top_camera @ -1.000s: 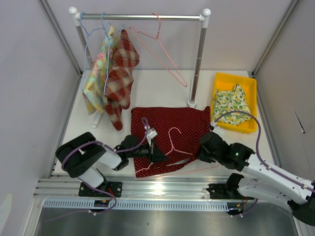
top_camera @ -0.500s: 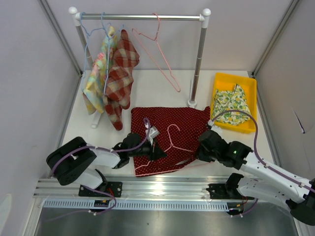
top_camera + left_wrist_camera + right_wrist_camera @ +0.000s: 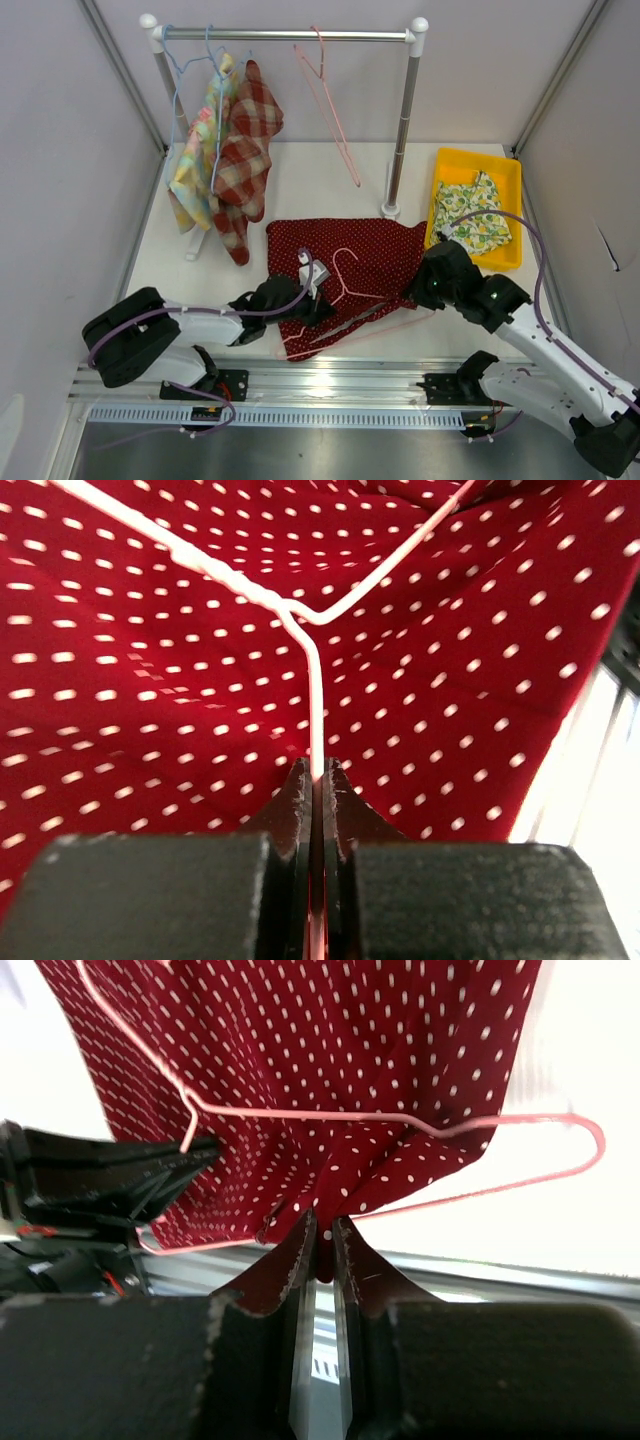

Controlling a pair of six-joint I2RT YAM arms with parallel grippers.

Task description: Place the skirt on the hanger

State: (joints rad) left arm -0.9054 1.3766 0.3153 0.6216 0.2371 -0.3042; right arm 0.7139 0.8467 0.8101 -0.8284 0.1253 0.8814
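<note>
The red white-dotted skirt (image 3: 365, 255) lies bunched on the table, its right edge lifted. A pink wire hanger (image 3: 343, 262) rests on and partly inside it. My left gripper (image 3: 318, 300) is shut on the hanger's wire; in the left wrist view the wire (image 3: 315, 695) runs straight out from between the fingertips (image 3: 317, 772) over the skirt (image 3: 460, 670). My right gripper (image 3: 420, 290) is shut on a pinch of the skirt's edge. In the right wrist view the skirt (image 3: 350, 1050) hangs from the gripper (image 3: 322, 1228), with the hanger (image 3: 420, 1120) threaded through it.
A clothes rack (image 3: 290, 35) stands at the back with plaid and pastel garments (image 3: 240, 150) on its left and a spare pink hanger (image 3: 330, 100). A yellow bin (image 3: 480, 156) at the right holds a floral cloth (image 3: 470, 215). The rack's right post (image 3: 400, 140) is close behind the skirt.
My right gripper has risen and moved slightly toward the back of the table, lifting the skirt's edge and bunching the cloth. The hanger has tilted with it. The spare hanger on the rail has swung.
</note>
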